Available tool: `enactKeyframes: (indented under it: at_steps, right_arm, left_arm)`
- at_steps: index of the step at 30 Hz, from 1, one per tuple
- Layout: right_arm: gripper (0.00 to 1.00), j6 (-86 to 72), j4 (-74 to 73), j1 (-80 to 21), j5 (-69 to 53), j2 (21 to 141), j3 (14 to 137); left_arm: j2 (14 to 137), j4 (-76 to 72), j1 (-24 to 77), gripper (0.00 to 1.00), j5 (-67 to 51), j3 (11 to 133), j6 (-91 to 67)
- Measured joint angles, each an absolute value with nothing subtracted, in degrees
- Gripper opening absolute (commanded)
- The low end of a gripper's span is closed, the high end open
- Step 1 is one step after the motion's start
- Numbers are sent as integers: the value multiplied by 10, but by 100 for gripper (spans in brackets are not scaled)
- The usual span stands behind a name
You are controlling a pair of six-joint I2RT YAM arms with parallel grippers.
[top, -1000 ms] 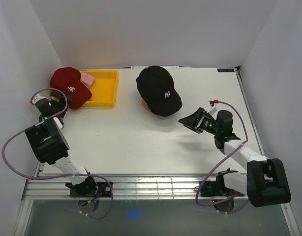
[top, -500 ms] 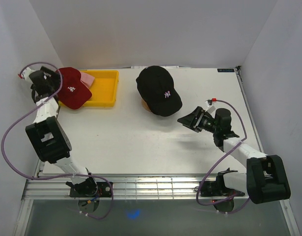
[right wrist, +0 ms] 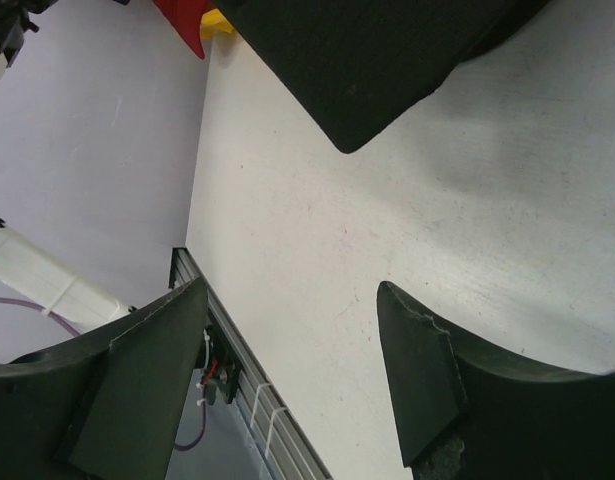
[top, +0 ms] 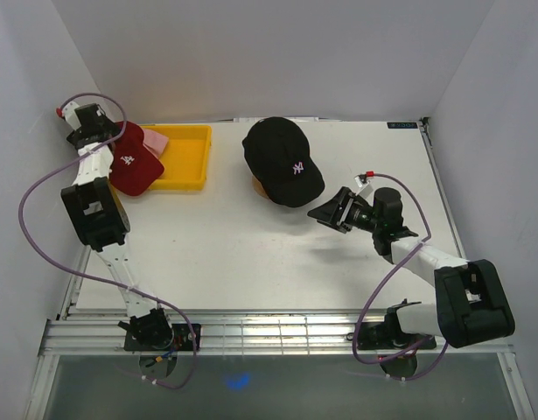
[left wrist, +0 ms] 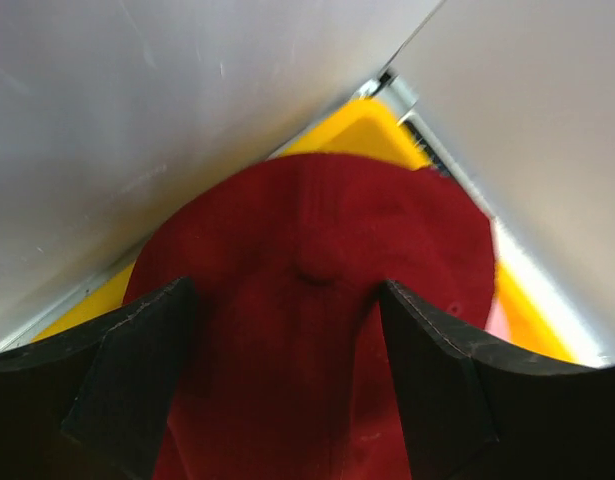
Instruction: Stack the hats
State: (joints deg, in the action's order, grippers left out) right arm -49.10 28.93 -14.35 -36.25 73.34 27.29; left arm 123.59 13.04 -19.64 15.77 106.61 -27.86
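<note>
A red hat (top: 133,164) lies at the far left, over the yellow tray's left end, with a pink cloth (top: 155,140) showing from under it. A black hat (top: 282,160) sits on a wooden stand (top: 261,188) at the far middle. My left gripper (top: 114,144) reaches from the back-left corner and stands open. In the left wrist view the left gripper (left wrist: 287,290) has one finger on each side of the red hat's (left wrist: 317,230) crown. My right gripper (top: 327,213) is open, well above the table just right of the black hat's brim (right wrist: 357,60).
The yellow tray (top: 188,162) stands at the far left against the back wall. White walls close in the table on the left, back and right. The left arm's purple cable (top: 41,188) loops beside the left wall.
My left arm has moved further into the back-left corner and now points down at the red hat. My right gripper has crept left toward the black hat's brim.
</note>
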Motion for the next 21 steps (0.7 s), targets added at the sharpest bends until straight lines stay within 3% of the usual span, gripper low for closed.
enactKeyframes:
  at_steps: [3,7,10,11,12,18,21]
  right_arm:
    - [74,-493,298,-151,-362,742,277]
    - [73,-495,305,-161,-362,746,277]
    - [73,-499,315,-166,-362,751,277]
    - [73,-501,317,-166,-362,752,277]
    - [73,-503,319,-167,-361,752,277]
    - [73,-506,323,-170,-359,753,277]
    - [73,-506,323,-171,-359,753,277]
  left_arm:
    - [1255,146,-192,86,162,1067,-261]
    - [1258,149,-186,78,169,1068,-246]
    - [1258,150,-184,55,174,1069,-242]
    - [1258,151,-183,39,175,1069,-241]
    - [1258,151,-183,34,175,1069,-242]
    - [1257,168,-179,10,176,1085,-238]
    - [1251,169,-177,5,176,1089,-237]
